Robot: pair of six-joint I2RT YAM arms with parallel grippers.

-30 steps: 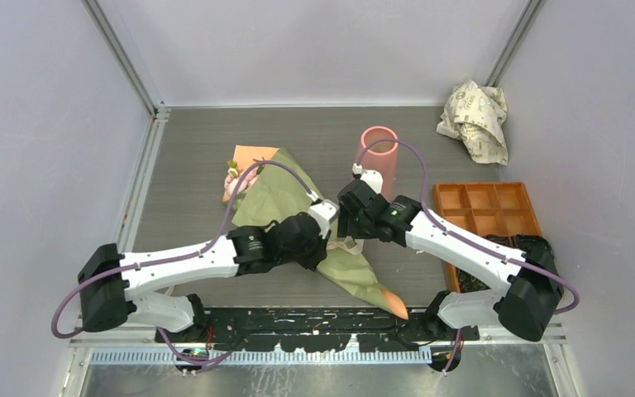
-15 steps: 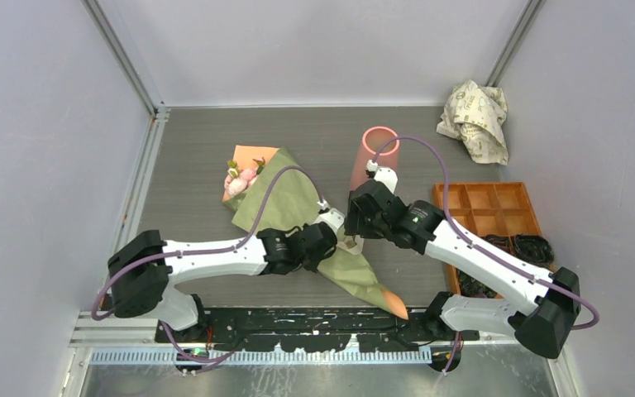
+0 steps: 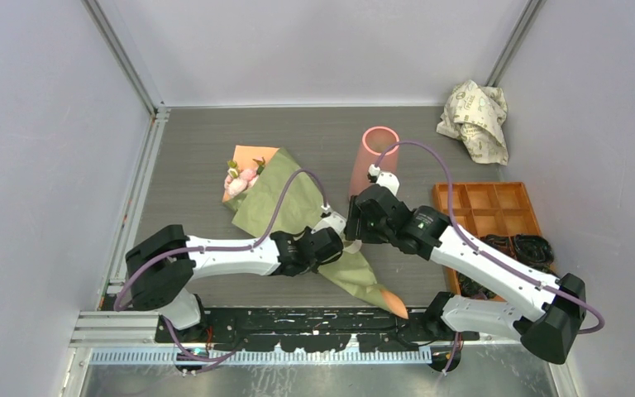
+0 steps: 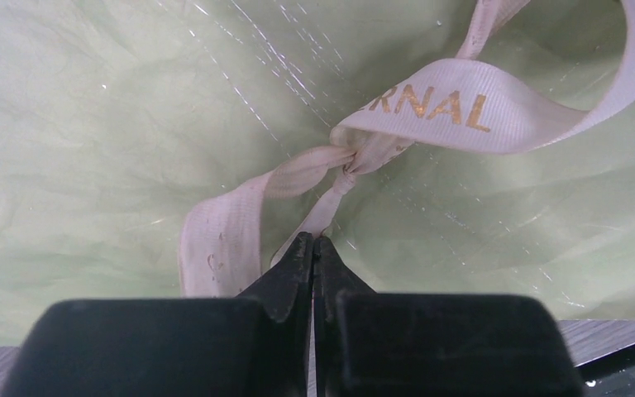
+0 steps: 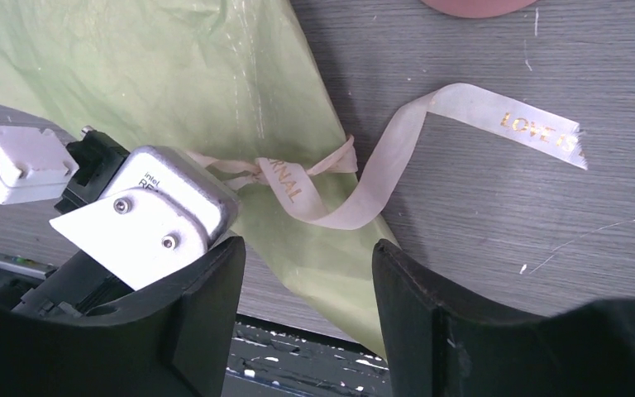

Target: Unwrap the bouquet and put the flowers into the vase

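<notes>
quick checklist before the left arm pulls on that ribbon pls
1. left tool shut on the ribbon tail: ok
2. knot undone: not ok, tied
3. right tool open, holding nothing: ok
4. bouquet held down against the pull: not ok
5. vase upright: ok
6. flowers free of the wrap: not ok

Looking like a robotics lab cell: sitting boxed in by plain grey walls (image 3: 41, 165), showing metal frame rails (image 3: 122, 58) at the corners, a dark wood-grain table (image 3: 190, 141) and a black mounting plate (image 3: 298, 319).
</notes>
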